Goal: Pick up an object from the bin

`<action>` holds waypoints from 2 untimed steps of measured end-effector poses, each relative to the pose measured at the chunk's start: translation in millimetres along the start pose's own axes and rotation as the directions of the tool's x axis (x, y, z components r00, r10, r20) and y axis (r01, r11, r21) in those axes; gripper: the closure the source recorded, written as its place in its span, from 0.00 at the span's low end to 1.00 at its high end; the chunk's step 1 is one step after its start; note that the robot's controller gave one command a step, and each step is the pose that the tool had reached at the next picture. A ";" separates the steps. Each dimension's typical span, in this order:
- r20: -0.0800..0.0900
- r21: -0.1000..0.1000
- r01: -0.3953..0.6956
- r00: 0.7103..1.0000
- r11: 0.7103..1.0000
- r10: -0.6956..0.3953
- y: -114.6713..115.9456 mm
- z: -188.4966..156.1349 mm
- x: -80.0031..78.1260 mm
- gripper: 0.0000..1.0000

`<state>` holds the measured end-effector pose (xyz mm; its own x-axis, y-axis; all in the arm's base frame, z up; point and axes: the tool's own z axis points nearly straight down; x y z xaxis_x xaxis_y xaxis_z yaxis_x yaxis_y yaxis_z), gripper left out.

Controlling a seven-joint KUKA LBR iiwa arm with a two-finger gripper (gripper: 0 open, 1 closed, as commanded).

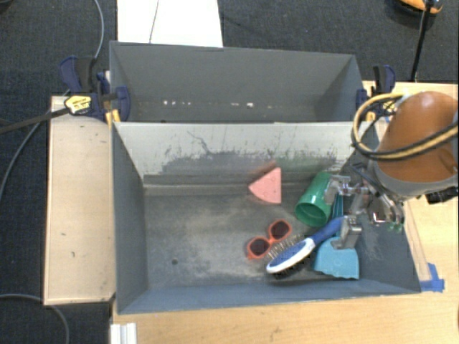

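Note:
My gripper (353, 221) hangs low at the bin's right side, just above the handle end of a blue and white brush (295, 253). The brush lies slantwise near the front wall, bristles to the left. Right under the gripper and touching the brush handle sits a light blue dustpan (337, 262). To the gripper's left a green cup (313, 200) lies on its side, its mouth turned toward the front. Nothing visible is held in the gripper.
Red round-lensed glasses (267, 238) lie left of the brush head. A pink wedge (267, 186) rests by the back wall. The arm with its orange cover and cables overhangs the bin's right rim. The bin's left half has bare floor.

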<state>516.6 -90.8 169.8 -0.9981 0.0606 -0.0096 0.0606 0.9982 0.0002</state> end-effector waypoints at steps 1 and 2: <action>-0.014 -0.004 0.200 0.980 0.980 -0.200 -5.3 -14.9 8.9 0.00; 0.017 0.007 0.213 0.977 0.977 -0.213 -3.2 -27.7 12.1 0.00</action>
<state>504.0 -93.3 197.4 -0.9878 -0.1532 -0.0264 -0.1530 0.9882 -0.0090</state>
